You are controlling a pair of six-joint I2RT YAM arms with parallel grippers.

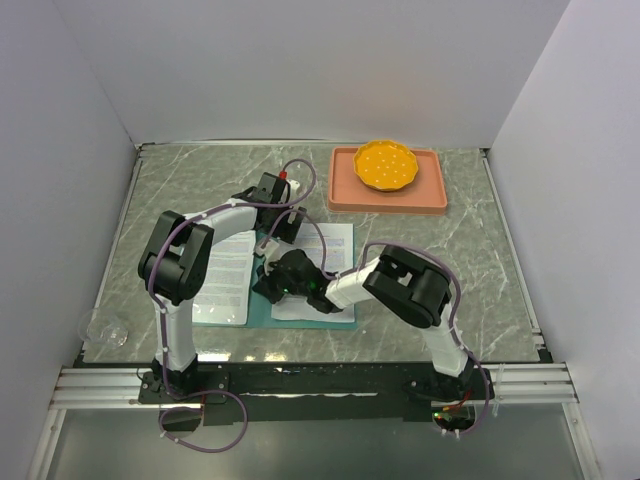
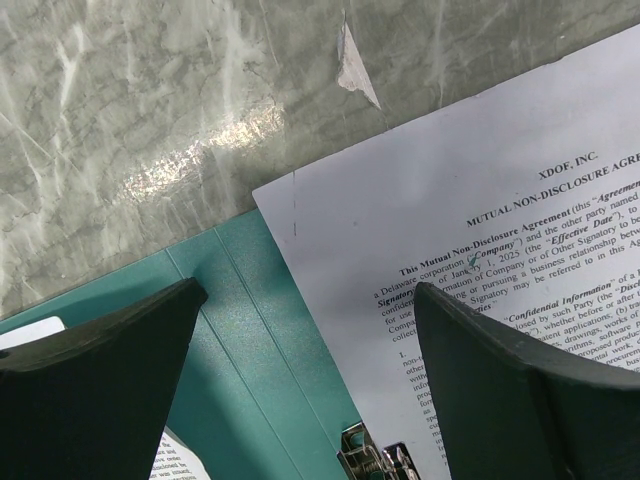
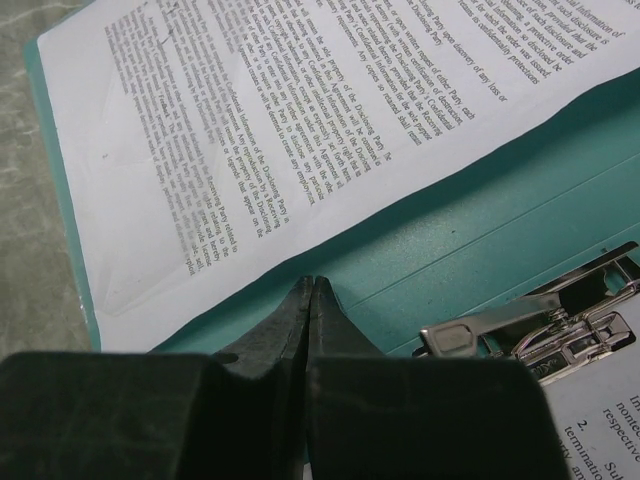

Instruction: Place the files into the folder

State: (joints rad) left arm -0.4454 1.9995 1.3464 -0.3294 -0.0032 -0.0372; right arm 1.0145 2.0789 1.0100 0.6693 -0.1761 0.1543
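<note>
Teal folder (image 2: 250, 340) lies open on the marble table (image 2: 150, 120). White files (image 2: 480, 200) rest on both halves of it. The left gripper (image 2: 300, 300) hangs over the folder's middle, jaws wide apart, holding nothing. The right gripper (image 3: 312, 285) is squeezed tight together and empty, near the shiny metal clip (image 3: 560, 310).

Place: robot lab test cell
Walls: plain white panels (image 1: 300, 60) far, left, right
Near edge: aluminium rail (image 1: 100, 385) carrying both arm bases (image 1: 178, 380)
</note>
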